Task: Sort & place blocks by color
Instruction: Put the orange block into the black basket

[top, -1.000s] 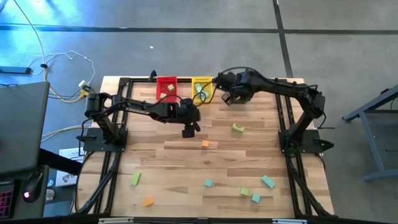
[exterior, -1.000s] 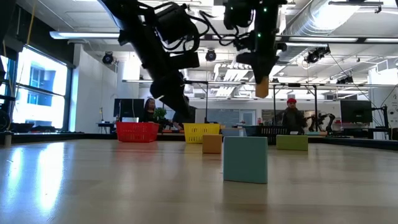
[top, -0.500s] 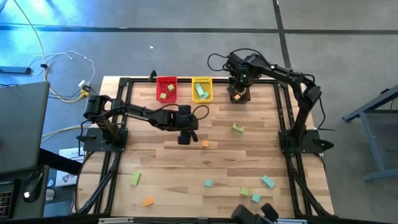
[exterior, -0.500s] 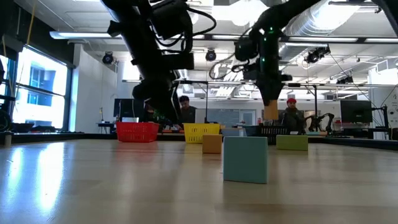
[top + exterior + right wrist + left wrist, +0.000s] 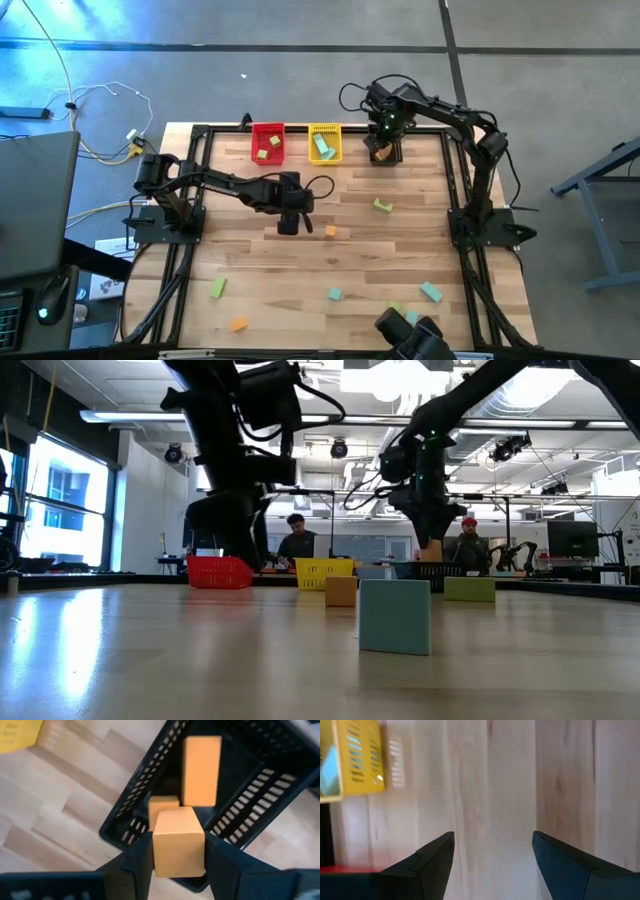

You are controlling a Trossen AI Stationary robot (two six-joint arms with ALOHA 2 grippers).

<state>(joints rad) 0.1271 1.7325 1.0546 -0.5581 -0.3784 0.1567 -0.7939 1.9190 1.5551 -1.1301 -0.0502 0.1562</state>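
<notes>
My right gripper (image 5: 383,150) hangs pointing down over the black bin (image 5: 135,815) at the far right, shut on an orange block (image 5: 178,840). Two more orange blocks (image 5: 201,770) lie inside that bin. My left gripper (image 5: 287,225) is open over bare wood at the table's middle, beside a loose orange block (image 5: 330,231). A yellow-green block (image 5: 383,206) rests farther right. Several more blocks, among them a green bar (image 5: 218,288) and teal ones (image 5: 335,294), lie flat toward the near edge. My right gripper pinches the orange block by two opposite sides (image 5: 159,847) between its two fingers (image 5: 135,865). The fingers come from above, pointing down. The block is lifted clear, held over the black bin's opening and above the blocks inside.
The red bin (image 5: 267,143) holding a green block and the yellow bin (image 5: 324,143) holding a teal one stand at the far edge, left of the black bin. A dark shape (image 5: 410,335) juts in at the near edge. People stand in the room behind.
My right gripper has gone toward the table's right edge and down over the black bin with the orange block, tipping until it points straight down. My left gripper has drifted toward the table's left and near edges, still open.
</notes>
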